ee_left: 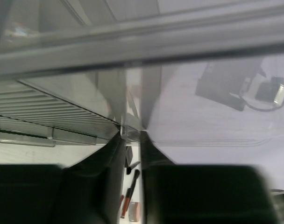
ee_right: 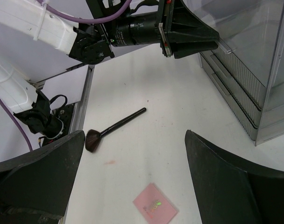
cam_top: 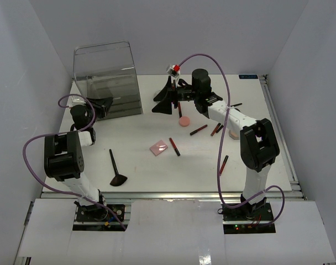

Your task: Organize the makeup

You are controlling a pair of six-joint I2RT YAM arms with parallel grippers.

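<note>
The makeup lies scattered on the white table. A pink square compact is in the middle, and it also shows in the right wrist view. A pink disc and slim red-and-black sticks lie around it. A black-handled brush lies front left, also in the right wrist view. My right gripper is wide open and empty, hovering behind the compact. My left gripper is shut on a clear lip at the drawer box's front.
The tall clear plastic drawer box stands at the back left, its ribbed drawer fronts facing the table. More sticks lie by the right arm. White walls close in the table on three sides.
</note>
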